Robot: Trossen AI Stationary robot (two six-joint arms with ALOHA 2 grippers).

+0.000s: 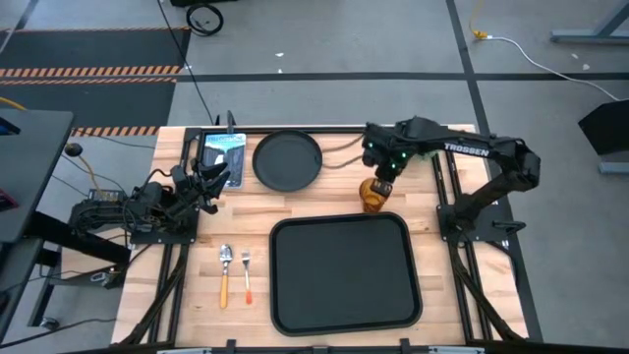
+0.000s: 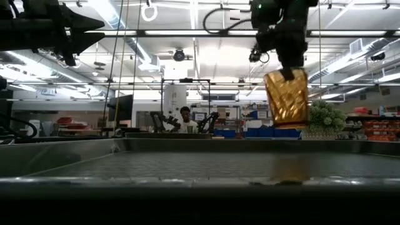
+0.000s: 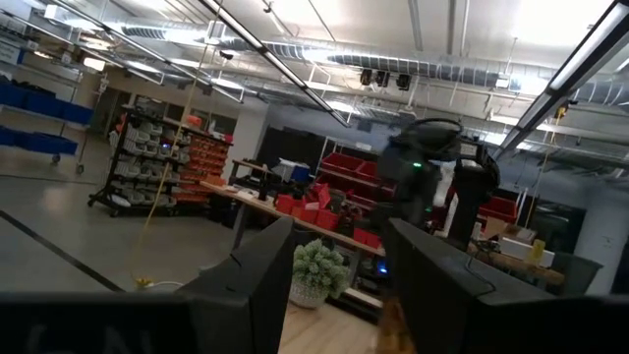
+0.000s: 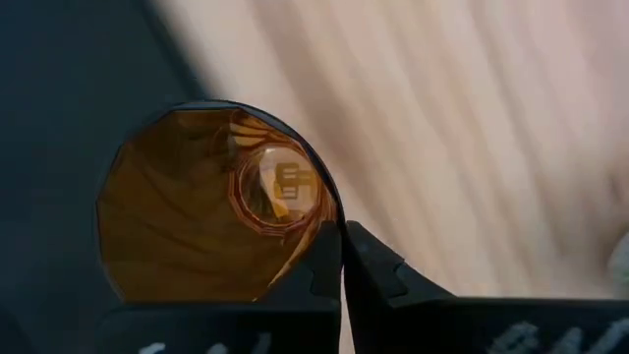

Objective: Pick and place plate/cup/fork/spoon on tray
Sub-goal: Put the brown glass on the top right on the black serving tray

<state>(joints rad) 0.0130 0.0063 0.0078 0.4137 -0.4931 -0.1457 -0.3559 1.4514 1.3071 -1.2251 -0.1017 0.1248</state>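
My right gripper (image 1: 379, 183) is shut on the amber cup (image 1: 373, 196), held in the air just past the black tray's (image 1: 340, 273) far edge. The cup hangs upright below the gripper in the low view (image 2: 287, 98), and the right wrist view looks down into its mouth (image 4: 211, 202). The round black plate (image 1: 287, 160) lies flat on the table at the far middle. The spoon (image 1: 225, 271) and the fork (image 1: 247, 275) lie side by side left of the tray. My left gripper (image 1: 214, 177) is open and empty at the table's left side. My right gripper pinches the cup's rim wall (image 4: 329, 231), one finger inside the cup (image 4: 316, 264) and one outside (image 4: 378, 270). The fingers come from above, pointing down. The cup hangs upright below them, lifted clear of the table and tray.
A small blue and white object (image 1: 224, 149) lies at the far left beside the plate. Bare wooden tabletop (image 1: 324, 202) lies between plate and tray. A person (image 2: 184, 119) stands far off in the room behind the table.
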